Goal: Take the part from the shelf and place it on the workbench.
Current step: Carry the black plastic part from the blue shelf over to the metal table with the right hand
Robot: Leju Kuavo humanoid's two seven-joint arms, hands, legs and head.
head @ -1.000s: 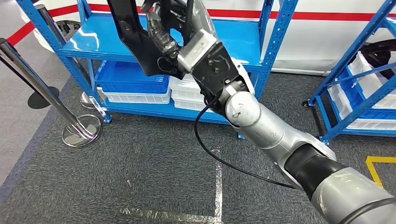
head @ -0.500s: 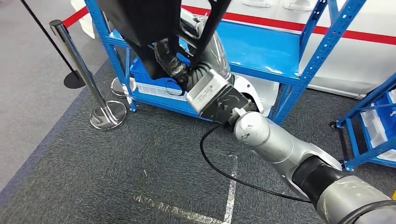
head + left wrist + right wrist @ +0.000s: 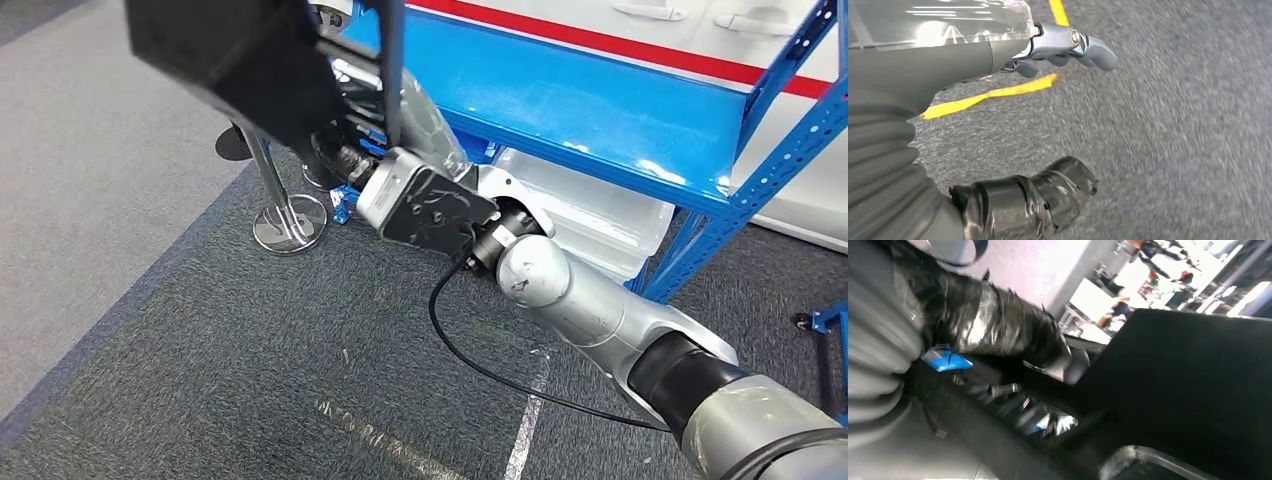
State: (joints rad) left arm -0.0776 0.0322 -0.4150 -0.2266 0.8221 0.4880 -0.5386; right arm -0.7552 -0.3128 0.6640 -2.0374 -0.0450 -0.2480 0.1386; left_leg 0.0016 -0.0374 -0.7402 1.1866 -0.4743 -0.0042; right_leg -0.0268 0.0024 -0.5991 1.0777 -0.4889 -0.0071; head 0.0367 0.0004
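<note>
While right hand [image 3: 345, 160] fingers clench the black part [image 3: 240, 60], left hand [image 3: 998, 125] fingers spread over open carpet [image 3: 1173, 125].

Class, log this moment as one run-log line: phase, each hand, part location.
phase: carrying | right robot hand: grips large black plastic part, raised off blue metal shelf | left robot hand: holds nothing, over grey carpet
</note>
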